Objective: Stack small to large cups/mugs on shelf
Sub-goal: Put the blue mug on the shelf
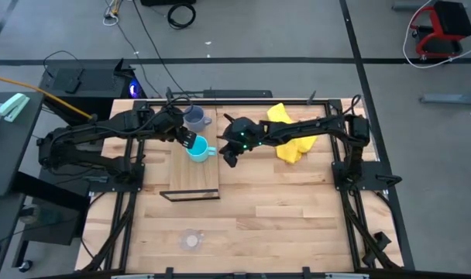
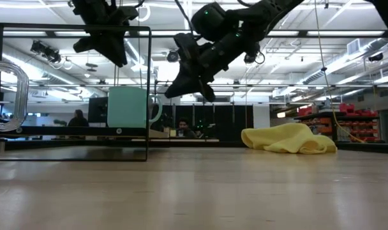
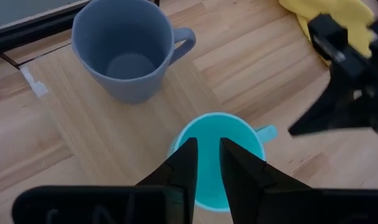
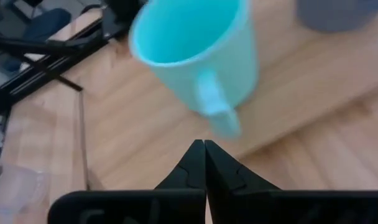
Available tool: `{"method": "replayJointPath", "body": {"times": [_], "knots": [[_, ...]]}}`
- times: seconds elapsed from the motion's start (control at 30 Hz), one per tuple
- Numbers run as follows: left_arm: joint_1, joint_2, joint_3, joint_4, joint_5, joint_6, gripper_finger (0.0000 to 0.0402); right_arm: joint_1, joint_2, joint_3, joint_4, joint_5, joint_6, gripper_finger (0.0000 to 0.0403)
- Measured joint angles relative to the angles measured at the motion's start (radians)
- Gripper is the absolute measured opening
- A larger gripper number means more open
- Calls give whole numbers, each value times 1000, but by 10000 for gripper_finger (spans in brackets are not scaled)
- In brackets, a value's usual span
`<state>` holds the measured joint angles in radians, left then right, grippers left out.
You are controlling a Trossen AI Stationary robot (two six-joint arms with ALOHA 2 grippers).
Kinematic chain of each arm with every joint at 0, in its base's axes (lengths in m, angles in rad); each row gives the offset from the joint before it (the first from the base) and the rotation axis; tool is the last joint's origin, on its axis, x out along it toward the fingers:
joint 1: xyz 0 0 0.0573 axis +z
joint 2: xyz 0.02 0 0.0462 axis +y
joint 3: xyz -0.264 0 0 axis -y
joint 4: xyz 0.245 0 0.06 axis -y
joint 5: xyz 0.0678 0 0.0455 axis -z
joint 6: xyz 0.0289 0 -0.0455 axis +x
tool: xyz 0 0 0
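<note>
The turquoise mug (image 1: 197, 147) stands upright on its base near the right edge of the brown shelf board (image 1: 190, 182), its handle (image 4: 217, 112) pointing at my right gripper. The grey-blue mug (image 1: 194, 118) stands upright just beyond it on the board's far end. The clear glass cup (image 1: 191, 240) stands on the tabletop near the front edge. My left gripper (image 3: 207, 155) hangs above the turquoise mug's mouth, fingers a little apart and pointing down, clear of the rim in the low view (image 2: 114, 57). My right gripper (image 4: 204, 149) is shut and empty in the air just right of the mug's handle.
A crumpled yellow cloth (image 1: 293, 139) lies on the tabletop right of the mugs, under my right arm. The shelf's dark metal frame (image 2: 147, 96) rises along the board's near edge. The tabletop's near half holds only the glass cup.
</note>
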<state>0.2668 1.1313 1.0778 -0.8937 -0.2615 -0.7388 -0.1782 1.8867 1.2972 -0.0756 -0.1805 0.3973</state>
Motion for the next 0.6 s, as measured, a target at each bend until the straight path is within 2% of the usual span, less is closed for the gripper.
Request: {"method": "replayJointPath", "body": {"times": [0.6], "knots": [[0, 0, 0, -1, 0, -9, 74, -6, 118, 115, 3, 25, 22, 0]]}}
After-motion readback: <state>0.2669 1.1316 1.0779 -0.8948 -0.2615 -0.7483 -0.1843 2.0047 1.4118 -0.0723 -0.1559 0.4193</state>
